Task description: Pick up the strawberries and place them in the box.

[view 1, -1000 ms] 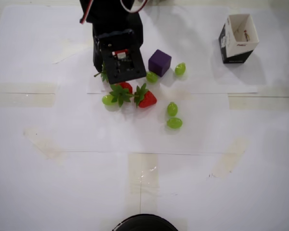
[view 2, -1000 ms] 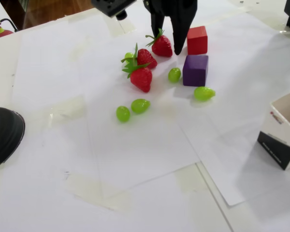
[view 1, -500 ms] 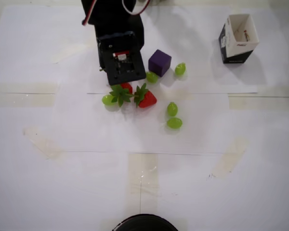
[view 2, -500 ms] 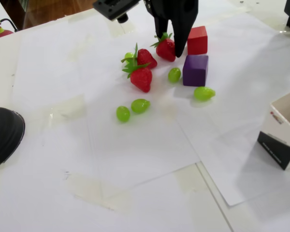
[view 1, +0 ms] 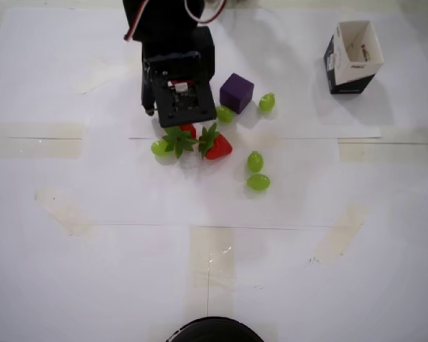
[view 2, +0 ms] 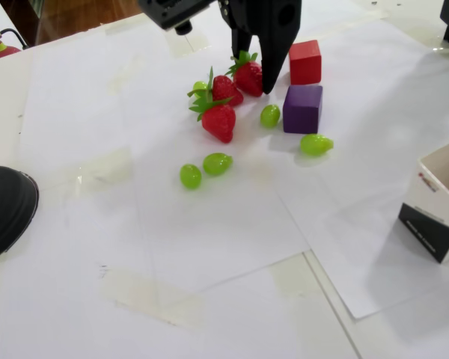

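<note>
Gripper (view 2: 253,71) clamped on a strawberry (view 2: 248,76), beside red cube (view 2: 304,61). Two strawberries (view 2: 219,120) on paper nearby. Box (view 1: 352,57) well apart.

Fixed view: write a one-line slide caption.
The pincer closes around one strawberry beside the red cube, with two more strawberries, green grapes and the box nearby.

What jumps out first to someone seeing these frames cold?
The black hand reaching down at the top of the fixed view, closed around one strawberry, beside two more strawberries in a tight cluster. Next, the bright red cube and purple cube to their right, with green grapes scattered around, and the box at the right edge.
</note>
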